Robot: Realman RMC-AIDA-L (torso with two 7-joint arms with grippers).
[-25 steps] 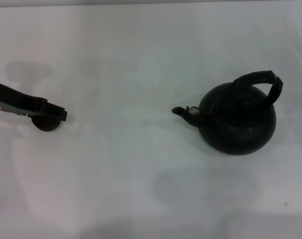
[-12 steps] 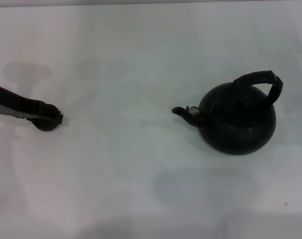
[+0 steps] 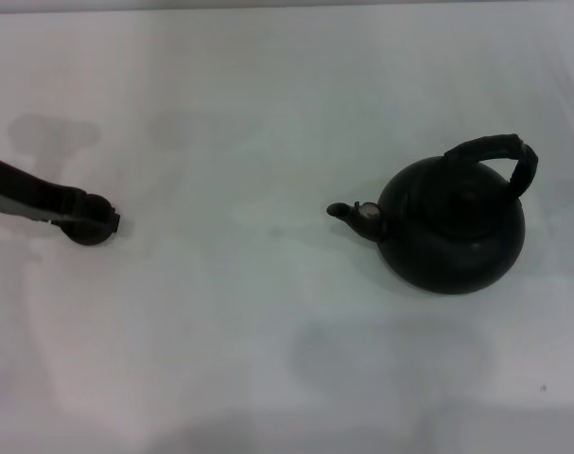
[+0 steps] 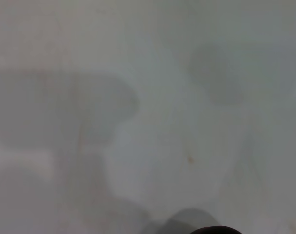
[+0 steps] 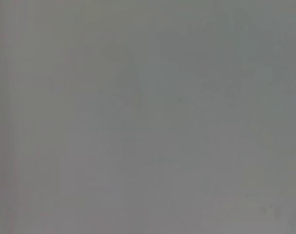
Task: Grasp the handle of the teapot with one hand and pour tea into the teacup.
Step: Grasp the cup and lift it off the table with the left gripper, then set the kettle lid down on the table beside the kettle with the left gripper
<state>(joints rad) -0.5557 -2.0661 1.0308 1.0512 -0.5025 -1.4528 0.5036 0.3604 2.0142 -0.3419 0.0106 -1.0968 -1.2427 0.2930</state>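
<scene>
The left tool (image 3: pixel 105 223) sits at the teacup (image 3: pixel 88 230), perhaps steadying it; grip unclear. The teapot (image 3: pixel 452 232) waits well apart, handle (image 3: pixel 499 156) free.

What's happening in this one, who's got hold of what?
Nothing is being poured yet. The left gripper is at the teacup on the robot's left side of the white table; whether it grips the cup can't be told. The teapot stands alone on the right, spout toward the cup, its handle untouched. The right arm is out of the head view.
</scene>
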